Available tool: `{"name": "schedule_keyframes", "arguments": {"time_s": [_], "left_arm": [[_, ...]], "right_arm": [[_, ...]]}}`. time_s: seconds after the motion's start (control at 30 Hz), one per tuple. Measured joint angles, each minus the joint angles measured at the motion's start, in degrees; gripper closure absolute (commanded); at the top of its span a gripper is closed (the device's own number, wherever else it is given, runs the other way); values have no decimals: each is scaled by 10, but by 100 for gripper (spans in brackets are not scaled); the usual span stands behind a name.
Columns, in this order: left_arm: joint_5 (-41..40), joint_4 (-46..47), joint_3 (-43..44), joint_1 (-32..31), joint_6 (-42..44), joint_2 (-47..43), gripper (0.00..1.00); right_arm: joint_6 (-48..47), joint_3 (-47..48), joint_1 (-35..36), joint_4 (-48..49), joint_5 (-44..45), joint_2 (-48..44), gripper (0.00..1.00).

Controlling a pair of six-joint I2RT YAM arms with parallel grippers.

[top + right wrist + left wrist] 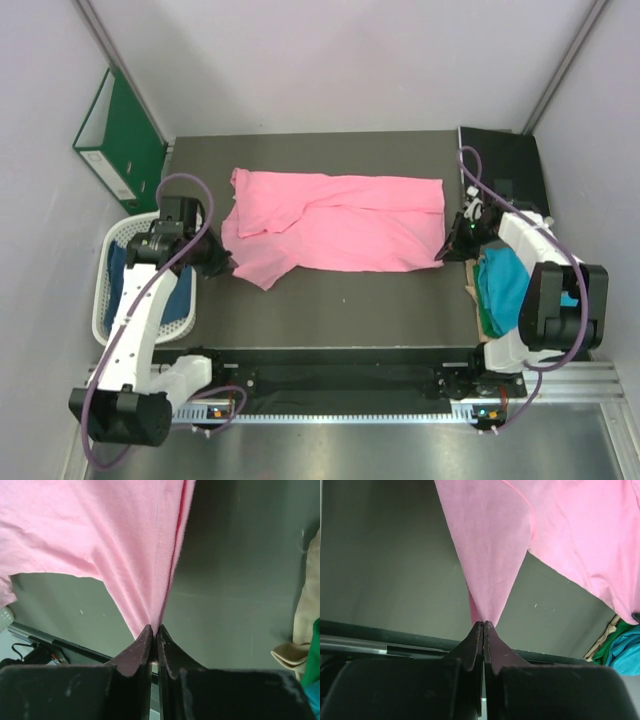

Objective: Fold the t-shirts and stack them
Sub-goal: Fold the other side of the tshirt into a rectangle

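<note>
A bright pink t-shirt (340, 225) lies spread across the middle of the dark table, rumpled at its left end. My left gripper (226, 263) is shut on the shirt's left edge; in the left wrist view the pink cloth (492, 555) runs taut into the gripper (484, 624). My right gripper (445, 250) is shut on the shirt's right edge, and the pink fabric (125, 540) pulls into a pinch at the gripper (154, 628). A teal t-shirt (505, 285) lies crumpled at the right, under the right arm. Dark blue cloth (180, 300) shows inside the basket.
A white lattice basket (108, 290) stands at the table's left edge beneath the left arm. A green ring binder (120, 140) leans against the wall at the back left. A black flat object (505, 165) lies at the back right corner. Green and beige cloth (487, 320) lies under the teal shirt.
</note>
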Motion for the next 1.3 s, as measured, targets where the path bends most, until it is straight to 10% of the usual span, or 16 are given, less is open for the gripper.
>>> {"name": "schedule_keyframes", "arguments": {"time_s": [0.23,1.3], "left_arm": [[-2,-9,-12,0,-3,-19,100],[76,229,278,52,-9,429,100]], "right_arm": [[-3,-26,-5,-3,1,-27,95],[61,190,-49,114,-28,235,94]]}}
